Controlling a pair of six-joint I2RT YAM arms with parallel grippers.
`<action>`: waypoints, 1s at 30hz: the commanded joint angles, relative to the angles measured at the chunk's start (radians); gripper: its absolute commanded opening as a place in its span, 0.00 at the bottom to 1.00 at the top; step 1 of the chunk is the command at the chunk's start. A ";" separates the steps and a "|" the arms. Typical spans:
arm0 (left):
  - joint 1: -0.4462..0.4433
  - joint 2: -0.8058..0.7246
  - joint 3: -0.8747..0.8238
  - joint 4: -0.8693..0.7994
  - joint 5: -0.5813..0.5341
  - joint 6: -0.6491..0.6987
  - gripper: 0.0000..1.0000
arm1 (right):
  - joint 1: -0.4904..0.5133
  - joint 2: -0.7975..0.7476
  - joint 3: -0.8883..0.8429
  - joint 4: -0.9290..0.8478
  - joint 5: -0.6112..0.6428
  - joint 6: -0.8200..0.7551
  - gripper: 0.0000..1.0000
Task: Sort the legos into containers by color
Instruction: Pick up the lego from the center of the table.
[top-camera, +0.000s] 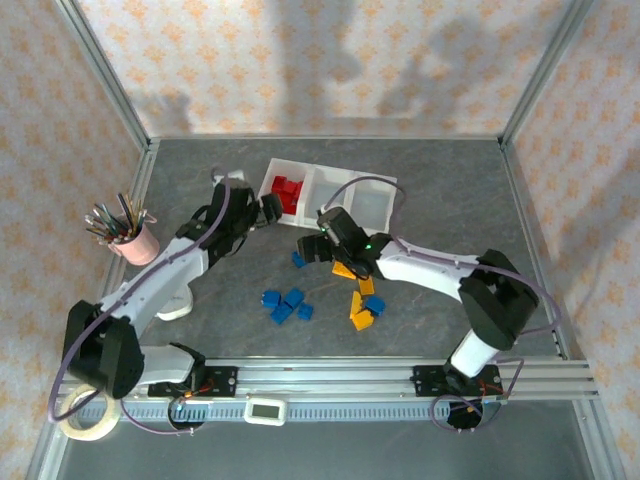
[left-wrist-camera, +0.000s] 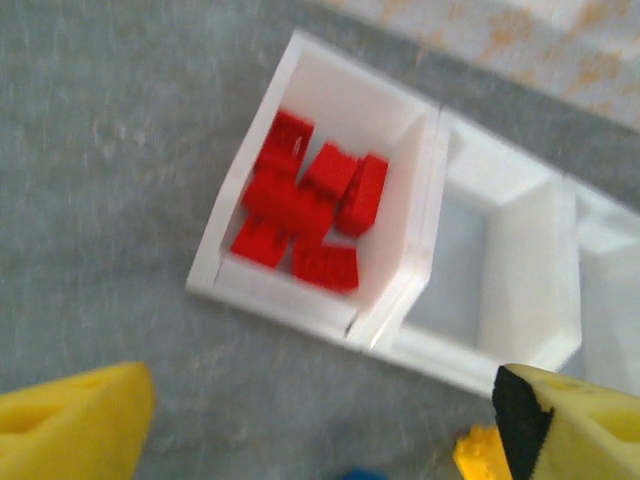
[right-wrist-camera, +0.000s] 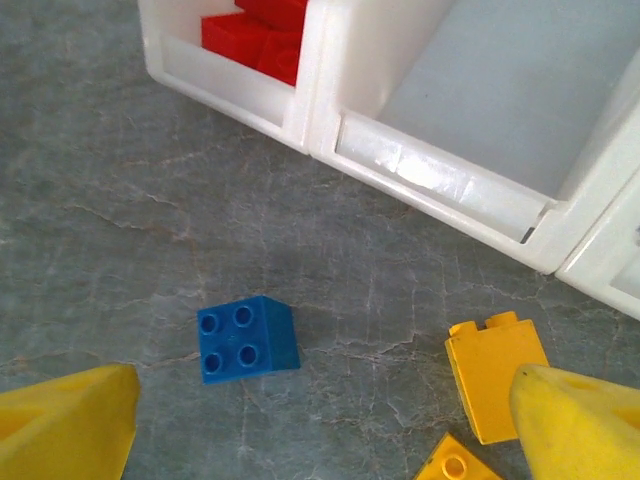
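Note:
Three joined white containers (top-camera: 372, 203) stand at the back middle of the table. The left bin (left-wrist-camera: 233, 206) holds several red legos (left-wrist-camera: 305, 212); the middle bin (right-wrist-camera: 500, 90) looks empty. My left gripper (top-camera: 268, 210) hovers just in front of the red bin, open, with nothing between its yellow fingers (left-wrist-camera: 75, 425). My right gripper (top-camera: 318, 246) is open and low over a lone blue lego (right-wrist-camera: 247, 338), with a yellow lego (right-wrist-camera: 495, 372) by its right finger (right-wrist-camera: 585, 425). More blue legos (top-camera: 285, 303) and yellow legos (top-camera: 362, 306) lie nearer the front.
A pink cup of pens (top-camera: 135, 240) stands at the left. A roll of tape (top-camera: 85, 415) lies at the near left corner. An aluminium rail (top-camera: 400, 375) runs along the front edge, and frame posts bound the back corners.

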 joint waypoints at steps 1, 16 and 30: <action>0.001 -0.111 -0.093 -0.021 0.050 -0.022 0.97 | 0.016 0.053 0.058 -0.055 0.057 -0.041 0.91; 0.002 -0.379 -0.383 -0.003 0.125 -0.131 0.99 | 0.079 0.281 0.219 -0.083 0.064 -0.060 0.81; 0.002 -0.380 -0.421 0.029 0.116 -0.166 0.99 | 0.082 0.368 0.290 -0.096 0.069 -0.074 0.56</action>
